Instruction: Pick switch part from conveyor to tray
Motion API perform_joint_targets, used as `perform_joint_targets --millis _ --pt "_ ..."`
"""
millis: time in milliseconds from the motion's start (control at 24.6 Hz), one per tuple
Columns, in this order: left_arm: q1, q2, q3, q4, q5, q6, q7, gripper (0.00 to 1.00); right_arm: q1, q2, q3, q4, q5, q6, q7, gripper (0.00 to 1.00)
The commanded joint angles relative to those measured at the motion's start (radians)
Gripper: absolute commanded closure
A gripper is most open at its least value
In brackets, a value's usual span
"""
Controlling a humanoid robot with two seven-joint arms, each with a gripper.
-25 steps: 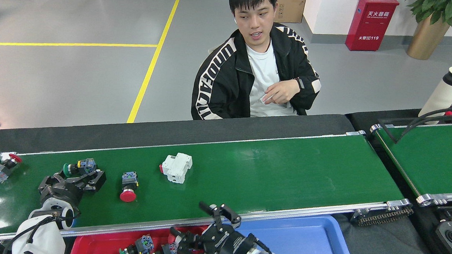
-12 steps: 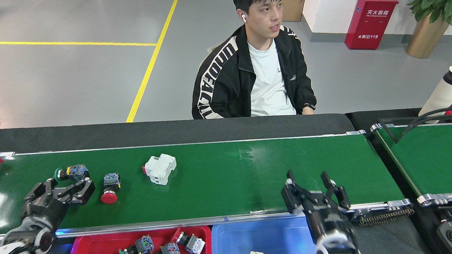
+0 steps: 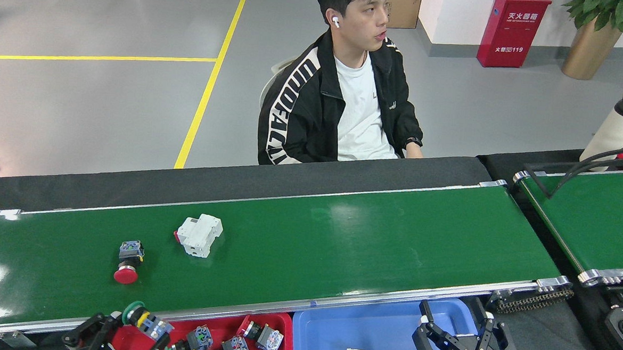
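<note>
Since the earlier frame the left gripper (image 3: pixel 122 325) has left the conveyor (image 3: pixel 340 235) and now sits at the red tray (image 3: pixel 218 325), near its left end, clamped on a green-capped switch part (image 3: pixel 146 320); the jaws themselves are partly cut off, so the clamp is judged from the part sitting at the fingers. Right gripper (image 3: pixel 463 337) has pulled back over the blue tray (image 3: pixel 324 335), fingers apart, empty. Belt contents have drifted left: red-capped switch part (image 3: pixel 127 261) near the conveyor's left end, white breaker (image 3: pixel 199 236) just beside it. Parts look light, rigid plastic; the round caps may slip, so the squarer contact block is probably the better place to grip.
</note>
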Motion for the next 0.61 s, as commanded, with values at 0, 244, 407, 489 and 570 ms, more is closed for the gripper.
perform_joint_targets --millis 0,244,407,489,570 --pt "-0.003 0.014 -0.014 -0.014 -0.007 -0.008 0.004 0.75 -0.003 -0.007 -0.005 -0.01 -0.002 -0.004 -0.011 0.01" --pt "-0.003 0.006 -0.014 -0.014 -0.007 -0.008 0.001 0.0 -0.004 -0.007 -0.004 -0.009 -0.002 -0.005 -0.011 0.01" --pt "-0.012 -0.011 0.055 -0.012 0.029 -0.008 0.002 0.0 -0.007 -0.009 -0.004 -0.006 -0.002 -0.005 -0.011 0.01" --pt "-0.019 -0.048 0.17 -0.008 0.053 -0.008 0.001 0.0 -0.009 -0.01 -0.004 -0.003 -0.002 -0.005 -0.011 0.01" --pt "-0.031 -0.088 0.271 0.003 0.058 -0.008 -0.001 0.0 -0.009 -0.01 -0.004 0.0 -0.002 -0.005 -0.012 0.01"
